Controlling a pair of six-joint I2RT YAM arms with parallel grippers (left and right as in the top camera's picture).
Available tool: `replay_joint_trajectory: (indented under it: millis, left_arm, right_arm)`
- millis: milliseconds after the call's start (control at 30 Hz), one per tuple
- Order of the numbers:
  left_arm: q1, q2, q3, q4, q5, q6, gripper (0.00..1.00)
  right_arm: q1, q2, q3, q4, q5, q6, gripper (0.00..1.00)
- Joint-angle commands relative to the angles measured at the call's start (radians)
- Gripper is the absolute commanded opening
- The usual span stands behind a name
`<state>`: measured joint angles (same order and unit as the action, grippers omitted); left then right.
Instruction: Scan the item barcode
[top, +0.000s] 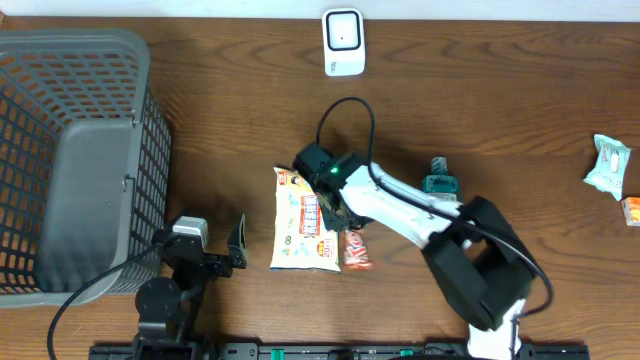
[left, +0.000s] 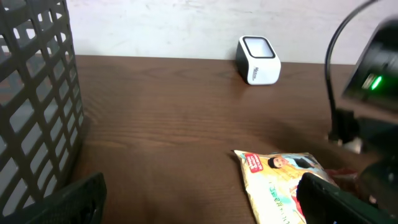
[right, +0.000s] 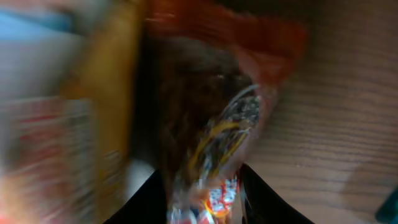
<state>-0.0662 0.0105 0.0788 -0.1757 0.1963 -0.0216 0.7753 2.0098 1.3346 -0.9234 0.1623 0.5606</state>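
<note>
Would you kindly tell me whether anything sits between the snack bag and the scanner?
Nothing visible rests on the table there. Bare wood runs from the snack bag to the white scanner; only the right arm's own black cable loops over that stretch.

White-shelled right arm (top: 400, 207), black joints; green light (top: 335, 170) — black cable (top: 350, 99).

We see a dark brown wood-grain table (top: 200, 100), smooth w/ a low sheen. The basket (top: 150, 140) is grey plastic mesh, matt. The scanner (top: 343, 42) is glossy white plastic w/ a dark shiny window. The snack bag (top: 305, 220) is glossy printed film. The red candy wrapper (top: 357, 250) is shiny, crinkled foil. The right arm (top: 395, 205) has a smooth white & black plastic shell.
</note>
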Motion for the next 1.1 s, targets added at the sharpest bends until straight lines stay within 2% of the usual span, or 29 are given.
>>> replay_joint_trajectory:
  millis: [0, 100, 233, 300, 500, 533, 600, 633, 700, 800, 1067]
  left_arm:
    - [0.004, -0.005, -0.016, -0.024, -0.002, 0.013, 0.98]
    - [0.004, -0.005, -0.016, -0.024, -0.002, 0.013, 0.98]
    - [0.004, -0.005, -0.016, -0.024, -0.002, 0.013, 0.98]
    - [0.004, -0.005, -0.016, -0.024, -0.002, 0.013, 0.98]
    - [0.004, -0.005, -0.016, -0.024, -0.002, 0.013, 0.98]
    - [0.004, -0.005, -0.016, -0.024, -0.002, 0.013, 0.98]
    - [0.004, -0.005, -0.016, -0.024, -0.002, 0.013, 0.98]
    - [0.004, -0.005, -0.016, -0.024, -0.002, 0.013, 0.98]
    - [0.004, -0.005, -0.016, -0.024, -0.002, 0.013, 0.98]
    - [0.004, -0.005, -0.016, -0.024, -0.002, 0.013, 0.98]
    - [0.004, -0.005, -0.016, -0.024, -0.002, 0.013, 0.98]
  right_arm:
    - [0.002, 0.041, -0.006, -0.020, 0.056, 0.046, 0.32]
    - [0.005, 0.050, -0.007, -0.049, 0.041, 0.050, 0.38]
    - [0.016, 0.050, -0.007, -0.084, 0.041, 0.074, 0.54]
    - [0.019, 0.050, -0.008, -0.093, 0.042, 0.074, 0.54]
    - [0.025, 0.052, -0.098, -0.028, 0.048, 0.040, 0.40]
    - [0.025, 0.052, -0.130, -0.004, 0.040, 0.041, 0.32]
    - [0.024, 0.052, -0.190, 0.040, -0.010, 0.041, 0.05]
    - [0.022, 0.052, -0.214, 0.061, -0.043, 0.041, 0.01]
    - [0.012, 0.052, -0.238, 0.085, -0.095, 0.033, 0.01]
    - [-0.011, 0.047, -0.227, 0.102, -0.196, -0.060, 0.01]
    - [-0.166, 0.006, -0.117, 0.030, -0.863, -0.548, 0.01]
